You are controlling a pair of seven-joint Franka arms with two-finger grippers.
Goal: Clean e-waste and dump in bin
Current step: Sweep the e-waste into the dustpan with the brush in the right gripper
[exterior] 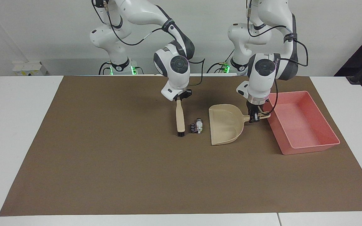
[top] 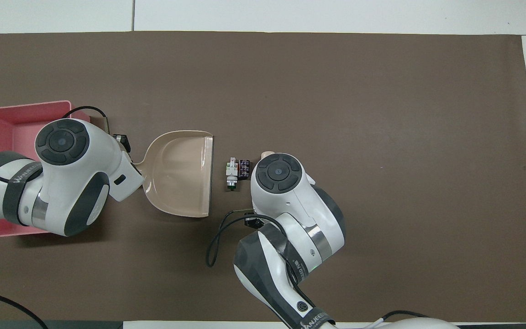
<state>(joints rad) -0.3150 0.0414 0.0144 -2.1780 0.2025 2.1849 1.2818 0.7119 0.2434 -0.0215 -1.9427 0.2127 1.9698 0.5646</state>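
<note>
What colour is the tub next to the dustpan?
Pink; the bin shows best in the facing view, beside the beige dustpan.

Two white arms with rounded glossy shells; each joint is capped by a dark grey disc ringed with small dimples, and dark grey bands wrap the elbows; a bright metal ring sits between the forearm segments; black cables loop loosely along each arm down to the wrist; grey lettering runs along the dark forearm bands; green lights glow at both bases; the left gripper [exterior: 255,117] and right gripper [exterior: 179,97] are small and black.
</note>
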